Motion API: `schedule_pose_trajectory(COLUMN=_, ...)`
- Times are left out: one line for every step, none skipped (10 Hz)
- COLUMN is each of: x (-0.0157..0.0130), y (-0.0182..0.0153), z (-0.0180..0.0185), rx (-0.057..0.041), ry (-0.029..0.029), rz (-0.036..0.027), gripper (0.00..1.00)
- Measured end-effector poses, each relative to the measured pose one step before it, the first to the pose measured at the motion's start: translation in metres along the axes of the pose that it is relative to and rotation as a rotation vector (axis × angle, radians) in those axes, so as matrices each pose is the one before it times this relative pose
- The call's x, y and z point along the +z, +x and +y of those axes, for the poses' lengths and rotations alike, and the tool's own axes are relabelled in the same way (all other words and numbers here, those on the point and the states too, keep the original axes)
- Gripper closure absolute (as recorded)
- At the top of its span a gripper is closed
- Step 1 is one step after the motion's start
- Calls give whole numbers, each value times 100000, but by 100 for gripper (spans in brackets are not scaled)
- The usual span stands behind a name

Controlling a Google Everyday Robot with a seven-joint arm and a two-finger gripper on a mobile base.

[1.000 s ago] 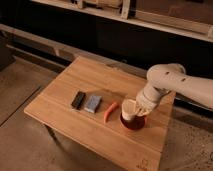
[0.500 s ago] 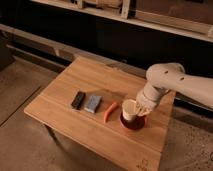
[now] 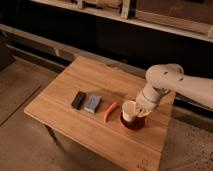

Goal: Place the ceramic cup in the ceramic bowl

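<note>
End effector (image 3: 141,107) of the white robot arm (image 3: 172,85) hangs at the right of centre in the frame, right against the upper right side of the small cream-white cylindrical ceramic cup (image 3: 130,110); it appears clamped on the cup's rim and has not let go. That cup stands upright, its base down inside the shallow round red-orange ceramic bowl (image 3: 133,123), whose rim shows below and around it on the right part of the light wooden bench (image 3: 65,102).

Judged from this, the main work looks all but finished: the cup is over and apparently in the bowl. Whether it already rests on the bowl's bottom or is held just above it cannot be made out. What seems left is a release and a lift of the arm clear without tipping the cup.

Just left of the bowl lies a slim curved orange carrot-like piece (image 3: 110,111), near it but apart. Farther left sit a grey-blue rectangular block (image 3: 93,103) and a small dark rectangular block (image 3: 78,99), side by side, well apart from the bowl and untouched.
</note>
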Motion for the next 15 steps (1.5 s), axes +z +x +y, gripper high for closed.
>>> schedule_pose_trajectory(x=206, y=52, z=-41, rx=180, ry=51, rz=409, gripper=100)
schedule_pose_trajectory(x=158, y=18, z=-35, rx=163, ry=28, rz=312, gripper=100)
schedule_pose_trajectory(x=63, y=-16, z=-10, rx=167, ry=-124, rz=185, gripper=100)
schedule_pose_trajectory(x=42, y=0, z=-38, rx=10, ry=-61, rz=103, gripper=95)
schedule_pose_trajectory(x=39, y=10, z=-63, rx=67, ry=-31, rz=110, gripper=86)
schedule_pose_trajectory(x=112, y=42, z=-106, rx=186, ry=36, rz=223, gripper=80)
schedule_pose_trajectory(x=90, y=16, z=-68, rx=216, ry=-120, rz=144, gripper=78)
schedule_pose_trajectory(x=119, y=32, z=-93, rx=197, ry=-86, rz=217, gripper=76)
schedule_pose_trajectory(x=161, y=19, z=-235, rx=457, ry=-184, rz=309, gripper=63)
schedule_pose_trajectory(x=79, y=8, z=-88, rx=191, ry=-104, rz=146, gripper=56)
schedule_pose_trajectory(x=138, y=44, z=-24, rx=72, ry=-100, rz=279, gripper=52)
schedule_pose_trajectory(x=120, y=48, z=9, rx=-12, ry=-78, rz=249, gripper=52)
schedule_pose_trajectory(x=25, y=16, z=12, rx=-9, ry=-50, rz=100, gripper=52)
schedule_pose_trajectory(x=13, y=4, z=-18, rx=26, ry=-13, rz=71, gripper=52)
schedule_pose_trajectory(x=-167, y=-42, z=73, rx=-127, ry=-93, rz=-239, gripper=52)
